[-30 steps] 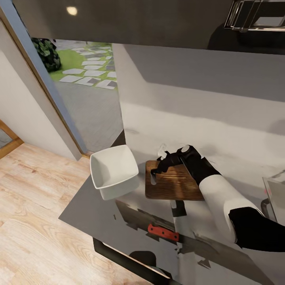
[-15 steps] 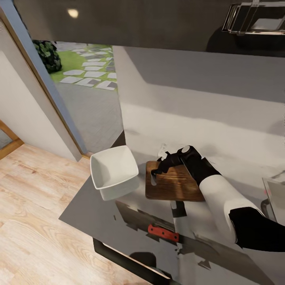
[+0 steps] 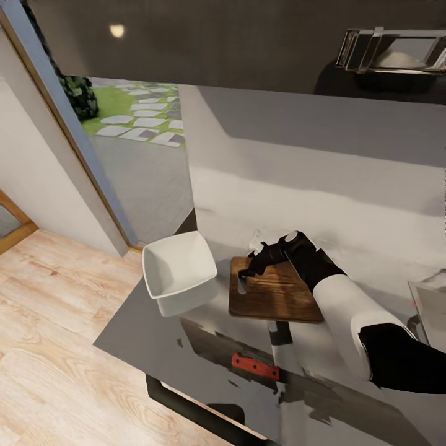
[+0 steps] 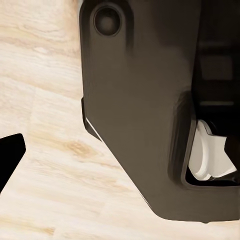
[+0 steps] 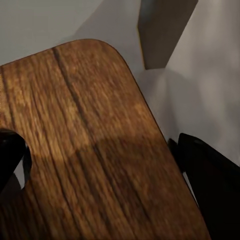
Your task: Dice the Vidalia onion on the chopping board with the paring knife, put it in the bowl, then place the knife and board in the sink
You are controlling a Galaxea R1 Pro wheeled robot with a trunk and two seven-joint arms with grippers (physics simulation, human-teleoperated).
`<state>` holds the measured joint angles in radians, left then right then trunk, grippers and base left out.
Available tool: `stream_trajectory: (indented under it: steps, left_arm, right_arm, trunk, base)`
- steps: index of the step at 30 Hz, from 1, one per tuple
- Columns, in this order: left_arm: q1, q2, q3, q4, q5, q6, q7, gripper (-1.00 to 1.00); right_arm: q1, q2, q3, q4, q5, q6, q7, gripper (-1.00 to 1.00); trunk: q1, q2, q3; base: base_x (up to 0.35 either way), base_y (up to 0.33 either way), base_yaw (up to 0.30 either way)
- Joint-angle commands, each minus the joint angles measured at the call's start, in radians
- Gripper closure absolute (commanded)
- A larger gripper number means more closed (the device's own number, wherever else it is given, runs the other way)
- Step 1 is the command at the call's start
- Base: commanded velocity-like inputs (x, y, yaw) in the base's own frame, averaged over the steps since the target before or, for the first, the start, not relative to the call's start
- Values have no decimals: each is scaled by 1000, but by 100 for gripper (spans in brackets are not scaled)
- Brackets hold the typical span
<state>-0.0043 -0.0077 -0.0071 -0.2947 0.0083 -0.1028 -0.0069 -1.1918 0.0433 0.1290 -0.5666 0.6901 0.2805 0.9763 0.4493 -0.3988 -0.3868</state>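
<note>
One dark brown wooden chopping board (image 3: 274, 296) with rounded corners and a slot-shaped handle hole, flat on the long glossy dark grey worktop (image 3: 148, 322). One white squarish bowl (image 3: 177, 272) with flared sides just beside the board's slotted end, upright. One paring knife with a red handle (image 3: 254, 366), on the worktop near its front edge, well apart from the board. One edge of the grey steel sink (image 3: 428, 303) at the far right.

Right pincer (image 3: 255, 267) low over the board's back corner by the slot; from the right wrist camera, wood grain (image 5: 85, 150) close beneath, one dark fingertip (image 5: 10, 155) at the slot and the other (image 5: 210, 180) off the board's side edge. Spread wide, astride the board's corner, clamped on the board between slot and side edge. Left wrist camera facing light wooden floor (image 4: 40, 150) and a dark housing (image 4: 140, 110); left pincer's opening impossible to tell.

Against a second ago: whole head view shifted slightly, bowl and knife keeping the same places relative to one another, board slightly nearer the knife, right pincer at the same corner.
</note>
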Motion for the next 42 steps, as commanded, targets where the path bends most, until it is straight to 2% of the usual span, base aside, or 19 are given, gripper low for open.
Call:
stream_trajectory:
  steps: [1,35,38,42]
  left_arm:
    - [0,0,-1,0,1,-3,-1,-100]
    - [0,0,-1,0,1,-3,-1,-100]
    - [0,0,-1,0,1,-3,-1,-100]
    - [0,0,-1,0,1,-3,-1,-100]
  right_arm:
    - [0,0,4,11,16,8,4,100]
    - [0,-2,2,10,16,13,2,100]
    - [0,-2,0,9,17,26,2,100]
    - [0,-2,0,3,16,90,2,100]
  trunk:
    - [1,-1,0]
    - [1,-1,55]
    - [1,-1,60]
    - [1,-1,66]
  base:
    - [0,0,0]
    - [0,0,0]
    - [0,0,0]
    - [-16,0,0]
